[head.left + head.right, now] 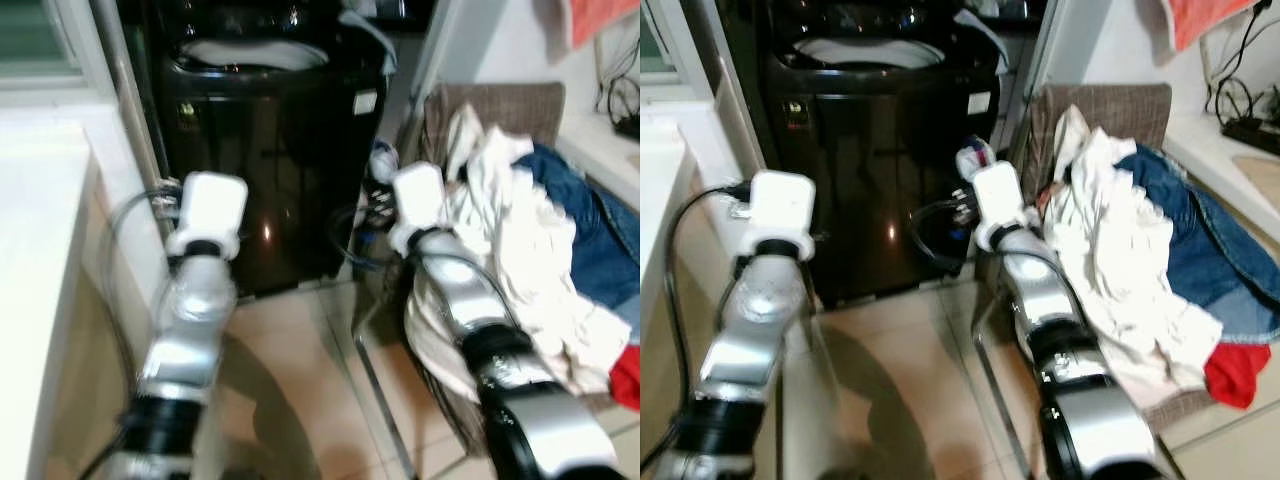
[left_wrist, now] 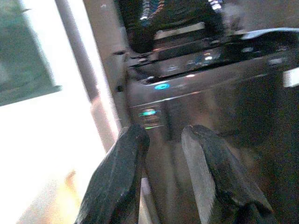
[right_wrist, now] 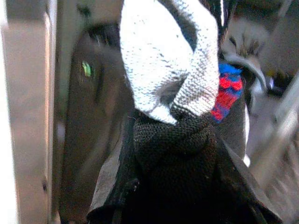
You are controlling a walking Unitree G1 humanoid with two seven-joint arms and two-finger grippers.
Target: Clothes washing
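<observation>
The right gripper (image 3: 175,154) is clenched on a knitted sock (image 3: 170,60), lifted at frame centre toward the black top-loading washing machine (image 1: 265,170), whose open tub sits upper centre. The left gripper (image 2: 170,172) hangs released and empty. A chair (image 1: 1110,110) heaped with clothes (image 1: 1120,260) crowds the right.

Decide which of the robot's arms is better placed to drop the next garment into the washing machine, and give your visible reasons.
Right. The right pincer is already shut on a knitted garment, raised beside the washing machine, whose top looks open. The left pincer is open, holds nothing, and sits farther from the clothes pile on the chair.
</observation>
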